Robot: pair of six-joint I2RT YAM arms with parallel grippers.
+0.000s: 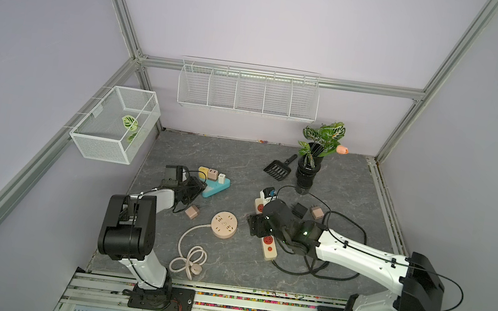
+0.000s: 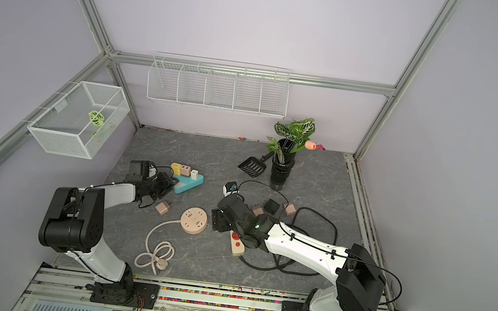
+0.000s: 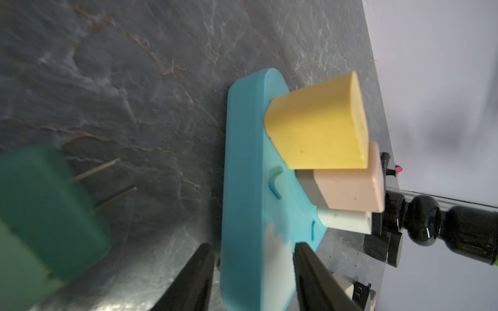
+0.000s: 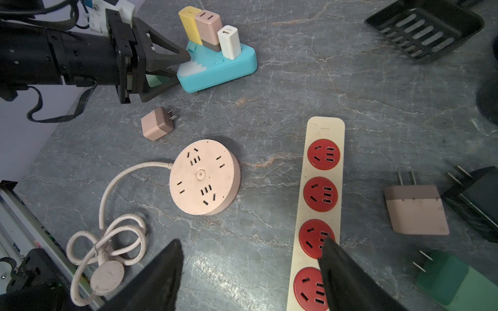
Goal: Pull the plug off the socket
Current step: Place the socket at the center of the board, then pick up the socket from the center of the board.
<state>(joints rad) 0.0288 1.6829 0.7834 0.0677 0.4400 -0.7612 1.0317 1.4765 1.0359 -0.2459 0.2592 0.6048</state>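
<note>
A blue triangular socket [image 1: 217, 186] [image 2: 189, 184] lies on the grey table at the left. Three plugs stand in it in a row: yellow [image 3: 318, 126], pink [image 3: 350, 188] and white [image 3: 345, 222]. The right wrist view shows them as well: the yellow plug [image 4: 190, 24], the pink plug [image 4: 208, 27] and the white plug [image 4: 230, 40]. My left gripper [image 3: 252, 244] [image 1: 202, 186] is closing on the socket's pale corner [image 4: 188, 67], away from the plugs. My right gripper [image 4: 252, 241] [image 1: 256, 225] hangs open over the table, empty, one finger above the red strip.
A round pink socket [image 4: 203, 176] with a coiled cable [image 1: 190, 258] sits mid-table. Beside it lies a cream strip with red outlets [image 4: 322, 194]. Loose plugs lie about: pink [image 4: 157, 124], pink-grey [image 4: 416, 210], black [image 4: 474, 196], green [image 3: 40, 210]. A black vase [image 1: 306, 171] and scoop [image 1: 277, 168] stand behind.
</note>
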